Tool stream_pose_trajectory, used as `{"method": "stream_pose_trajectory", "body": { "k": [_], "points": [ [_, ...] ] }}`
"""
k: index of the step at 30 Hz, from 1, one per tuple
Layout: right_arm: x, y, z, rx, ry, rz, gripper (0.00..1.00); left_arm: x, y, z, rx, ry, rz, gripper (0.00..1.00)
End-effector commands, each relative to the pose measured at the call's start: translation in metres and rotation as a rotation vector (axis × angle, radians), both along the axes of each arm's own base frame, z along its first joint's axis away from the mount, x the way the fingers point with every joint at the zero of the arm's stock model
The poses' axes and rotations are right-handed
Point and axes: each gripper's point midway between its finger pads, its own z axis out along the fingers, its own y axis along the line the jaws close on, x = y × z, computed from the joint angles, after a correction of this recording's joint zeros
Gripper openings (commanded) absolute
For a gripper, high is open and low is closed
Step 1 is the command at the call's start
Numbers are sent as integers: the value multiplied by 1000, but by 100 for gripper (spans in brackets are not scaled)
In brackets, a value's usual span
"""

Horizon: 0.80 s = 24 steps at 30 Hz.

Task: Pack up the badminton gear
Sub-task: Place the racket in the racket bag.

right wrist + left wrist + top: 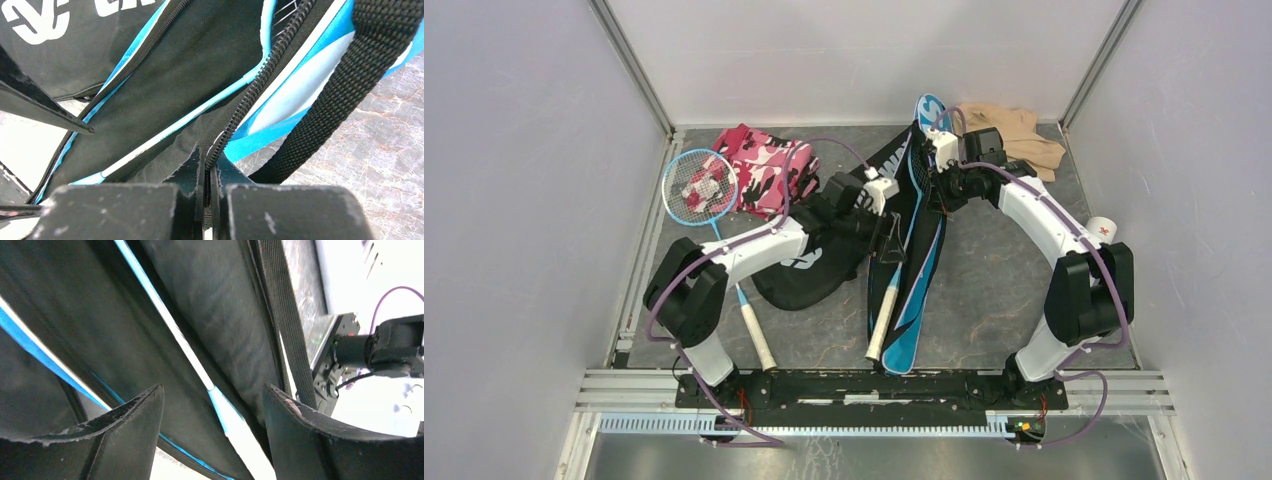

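The blue "SPORT" cover (921, 275) lies down the middle of the table with a racket inside it; the racket's white grip (881, 322) sticks out at the near end. My right gripper (927, 165) is shut on the cover's open zipper edge (235, 115) near its far end. My left gripper (892, 242) hangs open over the cover, and the racket's thin shaft (200, 372) runs between its fingers (131, 427) untouched. The black "CROSSWAY" cover (809, 272) lies under the left arm. A second, blue-framed racket (699, 187) lies at the left. A white tube (1102, 228) stands at the right.
A pink camouflage cloth (766, 165) lies at the back left, partly under the blue racket's head. A beige cloth (1016, 132) is at the back right. The blue cover's black webbing strap (340, 85) loops beside my right gripper. White walls enclose the table.
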Motion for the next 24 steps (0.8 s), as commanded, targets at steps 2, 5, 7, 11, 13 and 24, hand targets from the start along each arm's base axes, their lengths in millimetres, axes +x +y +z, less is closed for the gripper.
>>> {"method": "stream_pose_trajectory", "body": {
  "k": [2,5,7,11,13,24],
  "points": [
    [16,2,23,14,-88,27,0,-23,6,-28,70,37,-63,77],
    [16,1,23,13,-90,29,0,-43,7,-41,79,88,-109,71],
    [18,0,24,17,-91,28,0,-52,5,-46,79,105,-133,67],
    [18,3,26,53,-88,44,0,-56,3,-58,99,115,-144,64],
    [17,4,26,64,-81,47,0,-56,1,-63,96,130,-149,61],
    [10,8,24,106,-65,97,0,-55,-22,-68,29,224,-162,29]
  ]
}}
